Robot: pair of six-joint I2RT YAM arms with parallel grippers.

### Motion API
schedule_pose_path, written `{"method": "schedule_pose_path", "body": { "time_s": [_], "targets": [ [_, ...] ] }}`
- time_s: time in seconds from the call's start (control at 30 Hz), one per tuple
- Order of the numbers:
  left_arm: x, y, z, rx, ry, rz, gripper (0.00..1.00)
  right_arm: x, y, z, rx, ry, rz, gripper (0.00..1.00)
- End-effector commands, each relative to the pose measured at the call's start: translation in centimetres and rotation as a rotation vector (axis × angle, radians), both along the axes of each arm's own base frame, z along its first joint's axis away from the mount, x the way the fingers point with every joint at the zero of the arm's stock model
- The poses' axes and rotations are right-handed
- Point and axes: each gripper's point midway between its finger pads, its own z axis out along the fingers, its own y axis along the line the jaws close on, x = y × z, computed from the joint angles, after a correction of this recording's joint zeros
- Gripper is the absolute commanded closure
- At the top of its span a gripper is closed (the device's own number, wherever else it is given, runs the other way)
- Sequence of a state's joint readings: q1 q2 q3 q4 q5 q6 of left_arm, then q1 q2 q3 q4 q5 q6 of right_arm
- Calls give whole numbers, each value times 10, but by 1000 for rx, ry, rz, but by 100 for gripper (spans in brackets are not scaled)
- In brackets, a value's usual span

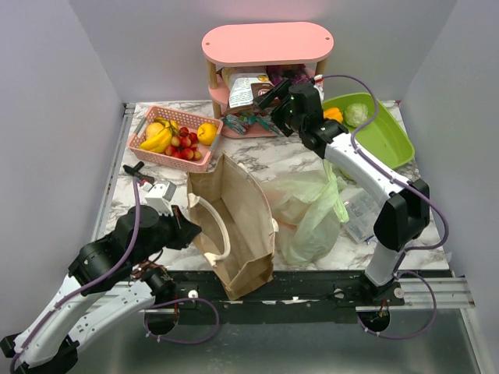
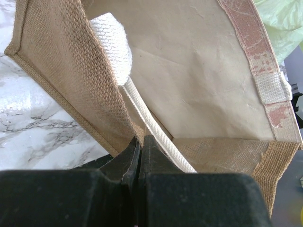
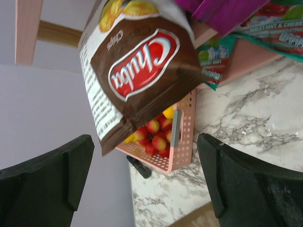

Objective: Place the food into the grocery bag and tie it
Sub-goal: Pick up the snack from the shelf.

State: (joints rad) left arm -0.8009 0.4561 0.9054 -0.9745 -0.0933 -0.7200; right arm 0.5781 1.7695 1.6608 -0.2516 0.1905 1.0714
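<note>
Top view: the left gripper point(image 1: 190, 227) sits at the rim of the stiff brown bag point(image 1: 238, 234), which stands open on the marble table point(image 1: 296, 160). The pale-green grocery bag point(image 1: 312, 206) lies crumpled just beside it, between the brown bag and the right arm. The right gripper point(image 1: 273, 90) reaches to the pink shelf point(image 1: 265, 43), facing the snack pack point(image 1: 248, 87) on its middle level. Fruit fills a pink basket point(image 1: 148, 142); a green bin point(image 1: 386, 136) holds more food. Left wrist view: the left gripper point(image 2: 140, 150) has its jaws pressed together at the brown bag's point(image 2: 199, 85) woven edge, a white cord handle point(image 2: 142, 106) running past; whether fabric is nipped cannot be told. Right wrist view: the right gripper point(image 3: 144, 142) has its jaws spread wide and empty, just short of the brown-and-white snack pack point(image 3: 137, 71), with the purple box point(image 3: 222, 12) alongside it and the pink basket point(image 3: 182, 142) beyond.
</note>
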Motion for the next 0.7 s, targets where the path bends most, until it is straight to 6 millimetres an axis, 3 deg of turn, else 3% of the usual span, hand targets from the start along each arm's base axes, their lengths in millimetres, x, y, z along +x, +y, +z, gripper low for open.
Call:
{"method": "schedule_pose_path", "body": {
  "time_s": [0.0,0.37,0.5,0.67],
  "targets": [
    [-6,-2,-5,-6,15,-25,100,29,-6,-8,107,-1,-48,0],
    [-7,2,-4,-10,5,-20,100,54,8,-15,197,-5,-19,8],
    [-8,1,-3,-13,4,-23,100,64,13,-10,196,-26,-5,18],
    [-8,2,0,-18,1,-20,100,73,17,-8,197,-38,6,49]
  ]
}}
